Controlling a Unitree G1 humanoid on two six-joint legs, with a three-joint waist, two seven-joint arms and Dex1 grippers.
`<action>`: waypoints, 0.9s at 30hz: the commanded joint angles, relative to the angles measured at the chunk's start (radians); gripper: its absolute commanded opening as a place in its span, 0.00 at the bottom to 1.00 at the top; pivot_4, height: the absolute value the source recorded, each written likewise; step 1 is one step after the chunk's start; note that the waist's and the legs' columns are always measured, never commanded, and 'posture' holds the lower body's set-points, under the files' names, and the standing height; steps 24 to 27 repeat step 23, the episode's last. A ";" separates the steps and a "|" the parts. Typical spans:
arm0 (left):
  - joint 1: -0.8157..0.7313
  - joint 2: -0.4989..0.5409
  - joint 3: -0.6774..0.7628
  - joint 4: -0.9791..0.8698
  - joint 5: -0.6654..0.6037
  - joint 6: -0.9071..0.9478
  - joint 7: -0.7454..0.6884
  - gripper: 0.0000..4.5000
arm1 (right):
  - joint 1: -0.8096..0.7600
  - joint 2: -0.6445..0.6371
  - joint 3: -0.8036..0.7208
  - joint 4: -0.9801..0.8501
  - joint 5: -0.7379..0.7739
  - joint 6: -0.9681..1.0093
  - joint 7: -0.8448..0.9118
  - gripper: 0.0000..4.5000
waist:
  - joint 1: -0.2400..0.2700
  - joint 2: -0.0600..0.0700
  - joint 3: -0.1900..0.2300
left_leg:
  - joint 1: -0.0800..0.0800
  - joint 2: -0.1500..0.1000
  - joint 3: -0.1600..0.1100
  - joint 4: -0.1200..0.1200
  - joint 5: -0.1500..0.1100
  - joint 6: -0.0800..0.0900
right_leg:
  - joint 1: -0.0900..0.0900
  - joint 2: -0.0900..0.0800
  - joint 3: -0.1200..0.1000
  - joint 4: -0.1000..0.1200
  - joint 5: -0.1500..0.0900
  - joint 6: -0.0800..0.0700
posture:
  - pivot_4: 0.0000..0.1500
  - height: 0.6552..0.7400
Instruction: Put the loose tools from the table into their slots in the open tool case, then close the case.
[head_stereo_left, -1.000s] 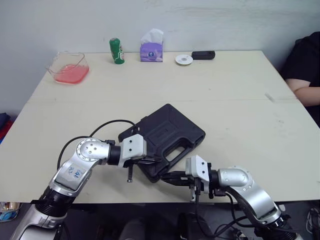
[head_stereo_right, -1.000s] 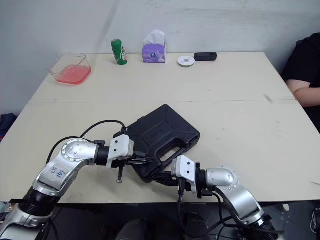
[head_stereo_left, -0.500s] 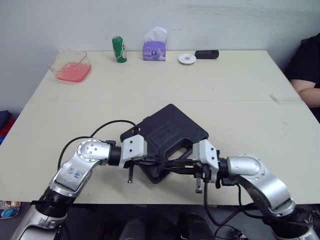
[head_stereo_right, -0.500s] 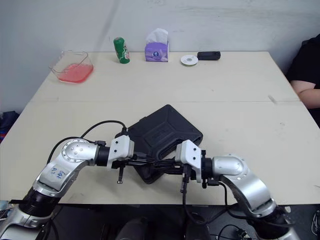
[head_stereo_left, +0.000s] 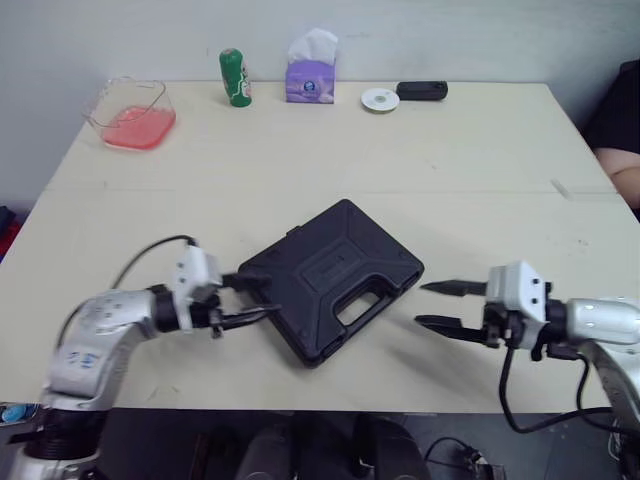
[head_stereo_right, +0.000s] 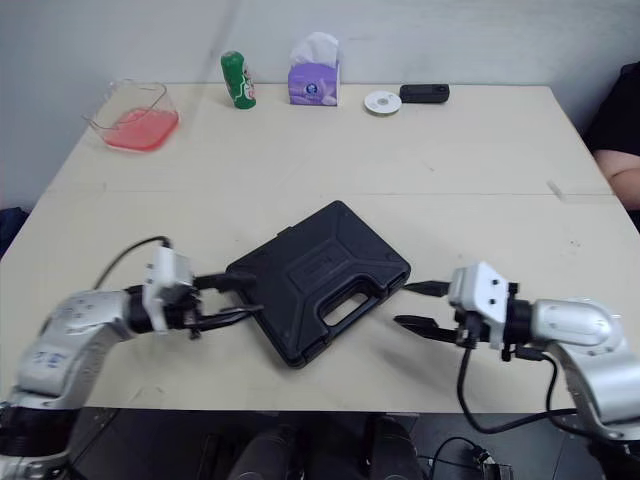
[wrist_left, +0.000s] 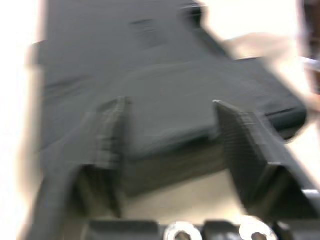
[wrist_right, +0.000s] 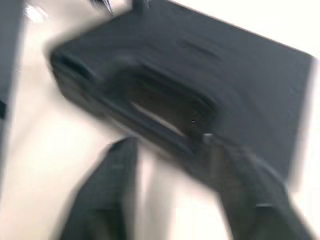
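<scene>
Near front edge of tabletop, centre: tool case lying flat, lid down, handle facing front-right.
Left gripper: fingers spread, empty, tips at case's left corner, contact unclear.
Right gripper: fingers spread, empty, just clear of case's right side.
Risk: sideways finger nudge slides case toward front edge. Latches unseen, so lid may not be locked.
Far edge: pink tub, green bottle, tissue box.

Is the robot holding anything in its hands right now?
No, nothing. The left gripper and right gripper both have open jaws beside the closed tool case.
</scene>
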 joint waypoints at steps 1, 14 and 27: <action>0.122 0.069 0.176 0.018 0.037 -0.013 0.025 1.00 | -0.008 -0.063 -0.106 0.125 -0.046 -0.114 0.032 0.99 | -0.002 -0.001 0.001 | 0.000 0.000 0.000 0.000 0.000 0.000 | 0.000 0.000 -0.001 -0.001 0.000 0.000 | 1.00 1.00; 0.348 0.109 0.458 0.112 0.110 -0.137 0.049 1.00 | -0.340 -0.200 -0.078 0.604 -0.152 -0.339 0.077 0.99 | -0.002 -0.004 0.015 | 0.000 -0.003 0.001 0.001 0.000 0.002 | 0.000 -0.005 0.001 -0.002 0.003 0.005 | 1.00 1.00; 0.264 0.098 0.400 0.125 0.125 -0.192 0.081 1.00 | -0.429 -0.118 0.009 0.658 -0.175 -0.388 0.054 0.99 | -0.002 -0.003 0.015 | 0.000 -0.003 0.003 0.003 0.001 0.002 | 0.000 -0.004 0.000 0.001 0.003 0.005 | 1.00 1.00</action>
